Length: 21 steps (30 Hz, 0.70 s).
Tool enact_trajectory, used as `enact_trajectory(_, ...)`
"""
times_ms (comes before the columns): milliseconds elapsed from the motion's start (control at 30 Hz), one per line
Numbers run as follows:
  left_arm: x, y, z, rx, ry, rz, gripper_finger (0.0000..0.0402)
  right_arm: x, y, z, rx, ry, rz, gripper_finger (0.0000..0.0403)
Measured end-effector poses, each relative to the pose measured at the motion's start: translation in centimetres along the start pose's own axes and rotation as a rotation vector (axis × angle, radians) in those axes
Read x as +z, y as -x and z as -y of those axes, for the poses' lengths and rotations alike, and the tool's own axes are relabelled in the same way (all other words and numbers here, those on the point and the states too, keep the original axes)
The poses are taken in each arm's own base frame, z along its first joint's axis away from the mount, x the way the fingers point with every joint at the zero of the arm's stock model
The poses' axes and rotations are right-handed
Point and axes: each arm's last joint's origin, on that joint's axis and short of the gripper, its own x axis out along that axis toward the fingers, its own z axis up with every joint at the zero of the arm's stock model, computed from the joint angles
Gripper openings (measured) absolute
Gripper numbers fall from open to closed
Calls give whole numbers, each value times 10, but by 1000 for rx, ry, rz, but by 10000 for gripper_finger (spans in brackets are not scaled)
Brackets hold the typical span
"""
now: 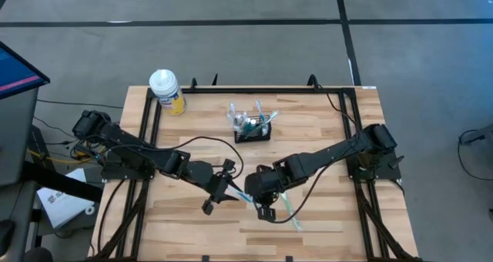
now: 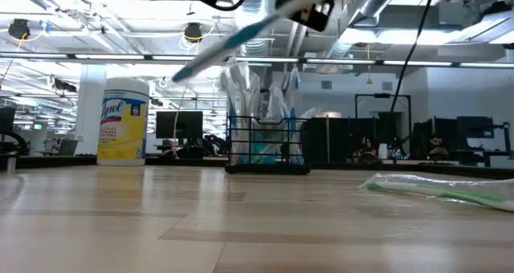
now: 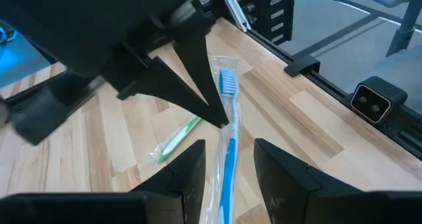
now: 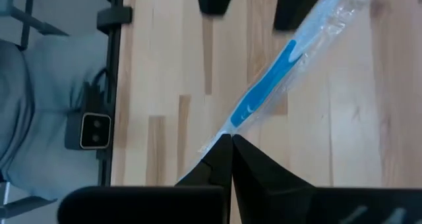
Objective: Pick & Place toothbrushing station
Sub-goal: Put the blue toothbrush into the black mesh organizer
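R gripper (image 4: 231, 140) pinched shut on wrapped blue toothbrush (image 4: 277, 72), held up mid-table | L gripper (image 3: 227, 161) open, fingers either side of brush | mesh holder (image 1: 253, 130) far-center, near yellow bottle (image 1: 166, 90) | green brush (image 1: 286, 209) flat on table

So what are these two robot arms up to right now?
Above the middle of the wooden table, the right gripper is pinching one end of a wrapped blue toothbrush. The left gripper has its fingers open on either side of the brush's other end. A wrapped green toothbrush lies on the table, and the black mesh holder behind already holds several brushes.
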Motion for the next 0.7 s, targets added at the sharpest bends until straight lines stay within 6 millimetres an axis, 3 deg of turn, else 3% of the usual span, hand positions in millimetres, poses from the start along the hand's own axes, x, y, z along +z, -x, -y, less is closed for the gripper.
enact_trajectory(300,0,1,4,112,-18,-35,126,10,7,2,9,-6,44,0)
enact_trajectory(700,4,6,29,265,-174,-100,198,23,9,15,20,-44,125,0)
